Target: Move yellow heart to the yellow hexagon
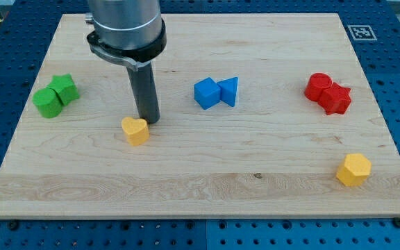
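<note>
Where the pale wooden board [200, 180] runs left of centre, the small yellow heart-shaped block [135, 130] lies flat. My tip [148, 121], a fingerless dark rod end, touches the heart's upper right edge. Far right of the heart, lower down, sits the yellow hexagon block [353, 169], well apart from it.

My arm comes in from the view's top, left of centre, as a broad grey cylinder ringed at its base by a dark collar. From that collar a straight dark rod drops upright, with no visible lean. My tip [148, 121] sits low on the board in the left half of the view. It appears to rest on the surface, though the angle leaves contact unsure.
</note>
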